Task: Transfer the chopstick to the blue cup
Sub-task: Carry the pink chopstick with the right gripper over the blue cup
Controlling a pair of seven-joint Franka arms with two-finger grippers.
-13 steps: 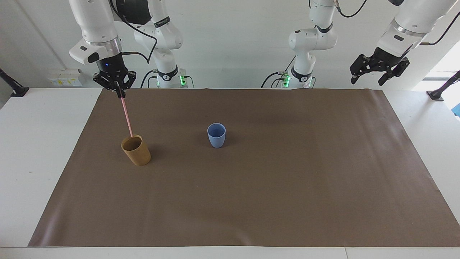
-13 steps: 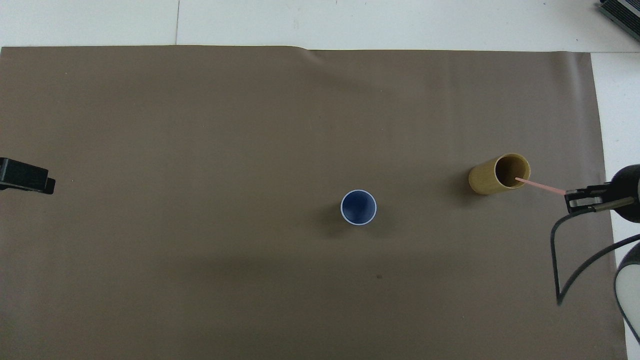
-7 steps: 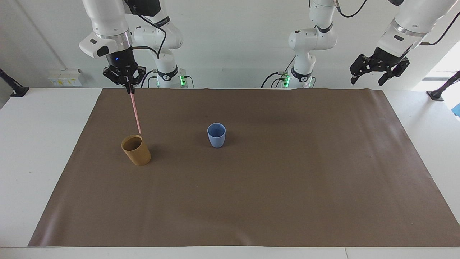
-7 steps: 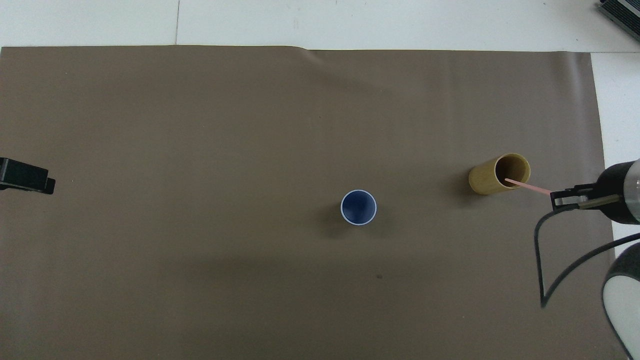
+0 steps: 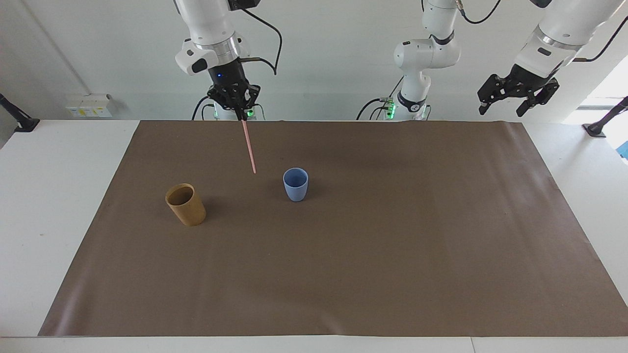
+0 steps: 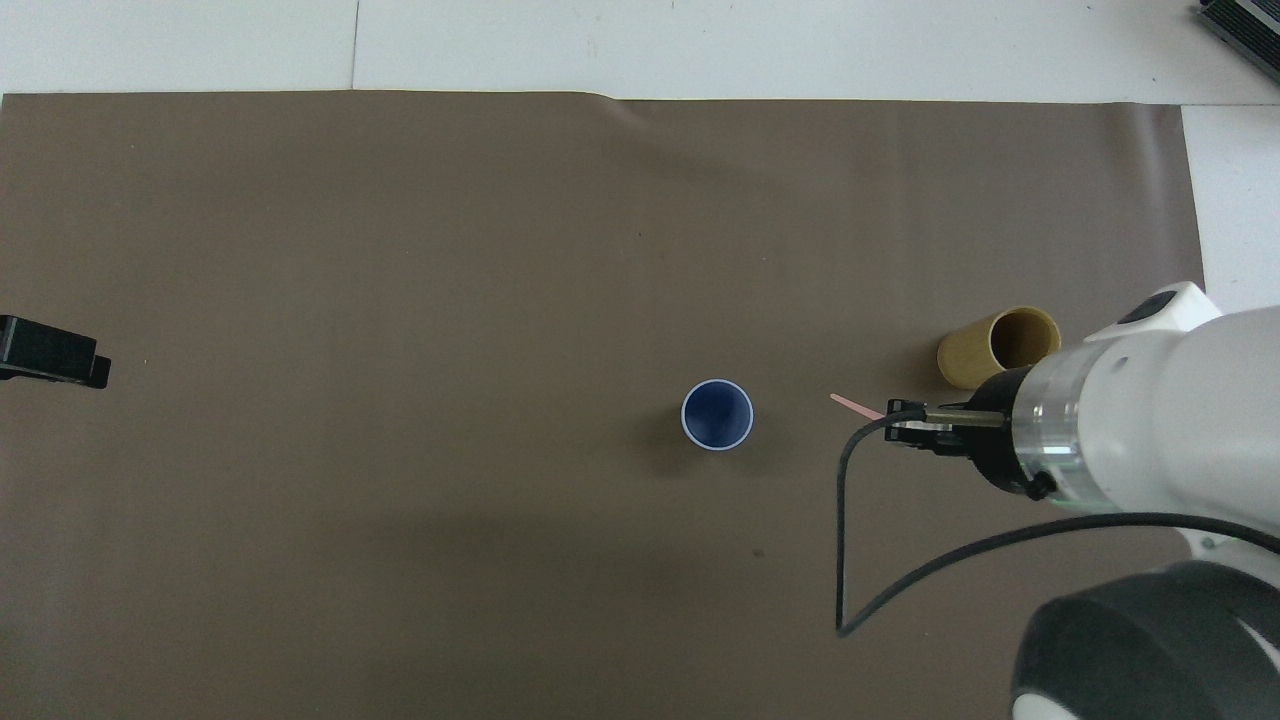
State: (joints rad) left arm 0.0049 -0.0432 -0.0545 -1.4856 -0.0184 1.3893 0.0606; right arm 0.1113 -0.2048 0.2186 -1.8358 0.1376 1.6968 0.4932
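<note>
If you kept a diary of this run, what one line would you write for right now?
right gripper: shut on chopstick, airborne between tan cup and blue cup | blue cup: empty | left gripper: open, waiting

We list a tan-brown cup [image 5: 185, 204], cylindrical and handleless, standing upright on the mat toward the right arm's end of the table. We list a brown mat [image 5: 343, 255] spread flat over most of the white table [image 5: 44, 206], whose bare margins show around it.
</note>
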